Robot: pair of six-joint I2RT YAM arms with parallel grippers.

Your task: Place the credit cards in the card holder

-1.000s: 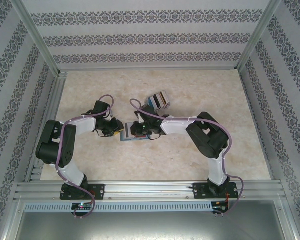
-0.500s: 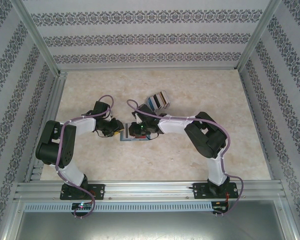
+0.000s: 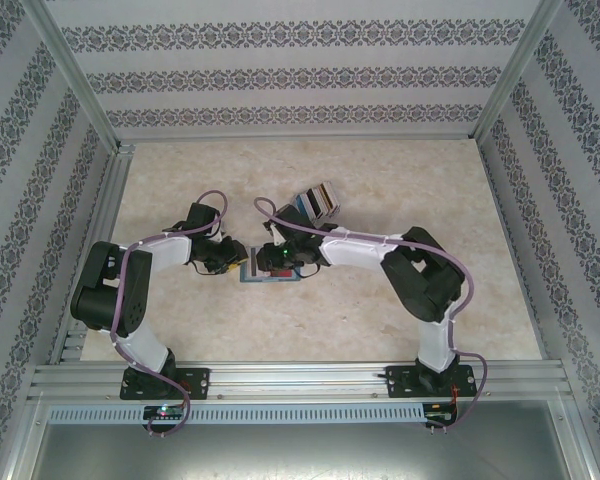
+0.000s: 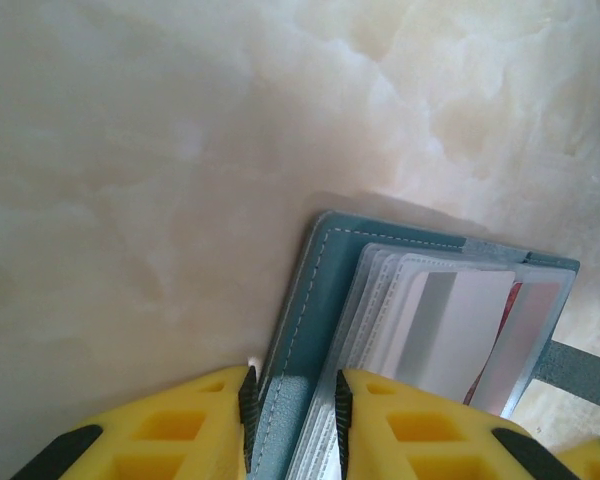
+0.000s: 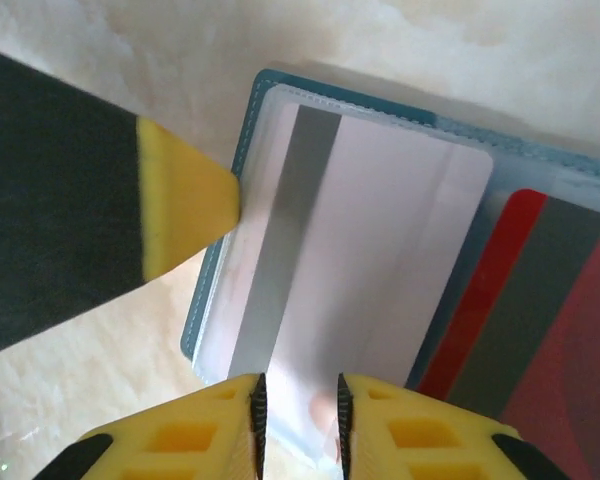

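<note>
Where the right hand (image 5: 300, 400) hovers, whitish card (image 5: 380, 260) lies beneath

The card holder (image 4: 292, 320) has a teal, leather-like matt cover with pale stitching, and its sleeves (image 4: 380, 300) are clear glossy plastic. The whitish card (image 5: 380, 250) and the red card (image 5: 580, 380) are smooth, shiny plastic. The table (image 4: 130, 150) looks like polished cream marble. The left end effector (image 4: 292, 410) is matt yellow plastic.

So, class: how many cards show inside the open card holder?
2: a whitish card, grey-striped, on the left; a red card just right of it. More may hide underneath.
</note>
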